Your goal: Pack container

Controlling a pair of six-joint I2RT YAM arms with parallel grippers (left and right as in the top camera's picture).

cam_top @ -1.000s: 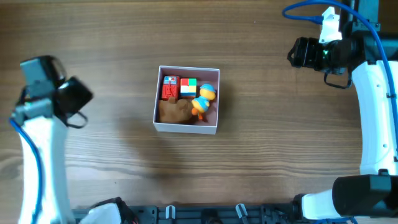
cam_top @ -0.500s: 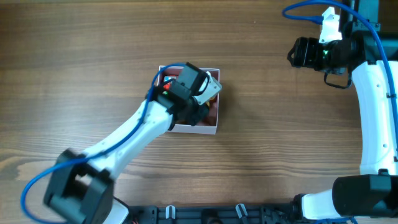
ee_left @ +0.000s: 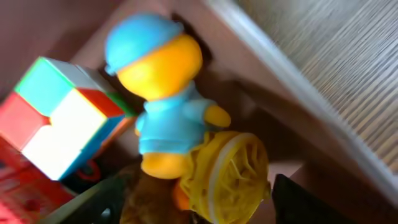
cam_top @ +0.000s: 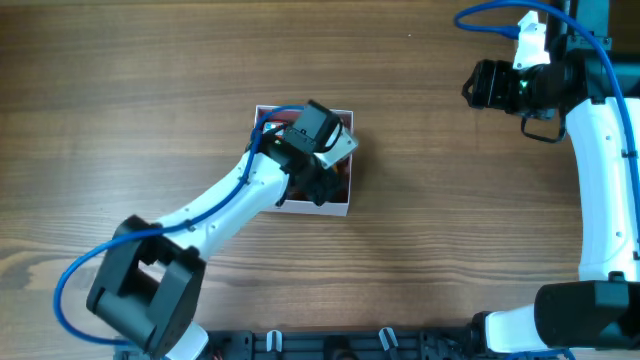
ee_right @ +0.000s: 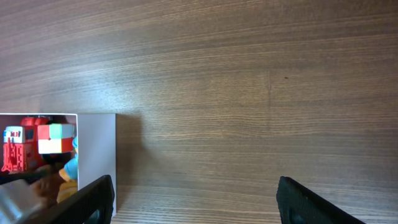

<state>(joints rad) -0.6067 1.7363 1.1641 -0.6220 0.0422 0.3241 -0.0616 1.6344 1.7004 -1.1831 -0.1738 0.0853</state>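
Container: mid-table in the overhead view [cam_top: 337,209]. My left arm [cam_top: 230,205] lies across it and hides most of the inside, so I see little more than white wall along three sides.
Left claw: fingers apart [ee_left: 196,186], reaching down inside the container. Only the wrist view shows this, because from above the wrist covers them. Nothing is clamped.
Duck: orange head, blue cap and shirt [ee_left: 168,93], close under the left wrist camera and beside the container's wall.
Yellow disc: ribbed and round [ee_left: 227,174], low between the left fingers at the duck's base. I cannot tell if either finger touches it.
Cube: coloured squares [ee_left: 59,118], just beside the duck.
Brown toy: blurred at the bottom edge [ee_left: 146,205], under the duck.
Red toy: a corner shows past the cube [ee_left: 18,196]. The right wrist view shows it against the far wall, next to the cube.
Right claw: fingers wide apart [ee_right: 196,182], nothing between them. It is over bare table [cam_top: 450,250], well apart from the container.
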